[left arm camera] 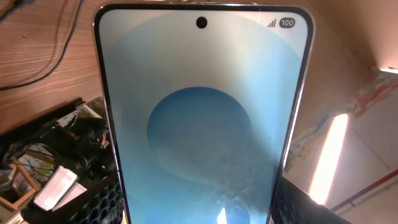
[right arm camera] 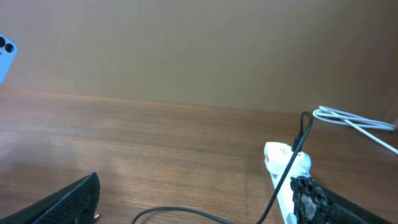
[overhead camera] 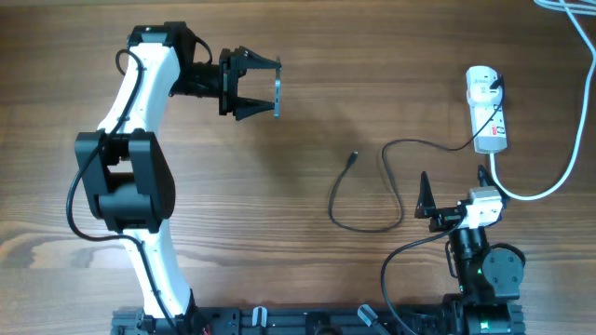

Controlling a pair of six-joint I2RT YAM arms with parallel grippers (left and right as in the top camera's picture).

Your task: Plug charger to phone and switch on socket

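My left gripper [overhead camera: 268, 88] is shut on the phone [overhead camera: 278, 93] and holds it in the air over the far left of the table, edge-on from above. In the left wrist view the phone [left arm camera: 199, 112] fills the frame, screen lit pale blue, with a finger [left arm camera: 102, 199] at each side edge. The charger [overhead camera: 396, 200] lies looped on the table; its connector [overhead camera: 353, 158] is free and its plug sits in the socket [overhead camera: 486, 116] at the far right. My right gripper [overhead camera: 454, 194] stands open near the socket [right arm camera: 283, 163], apart from the charger [right arm camera: 287, 168].
A thick white cord [overhead camera: 554, 181] runs from the socket round the right side and off the far right corner. The right wrist view shows that cord [right arm camera: 354, 121] behind the socket, and the phone's blue back [right arm camera: 5, 53] at far left.
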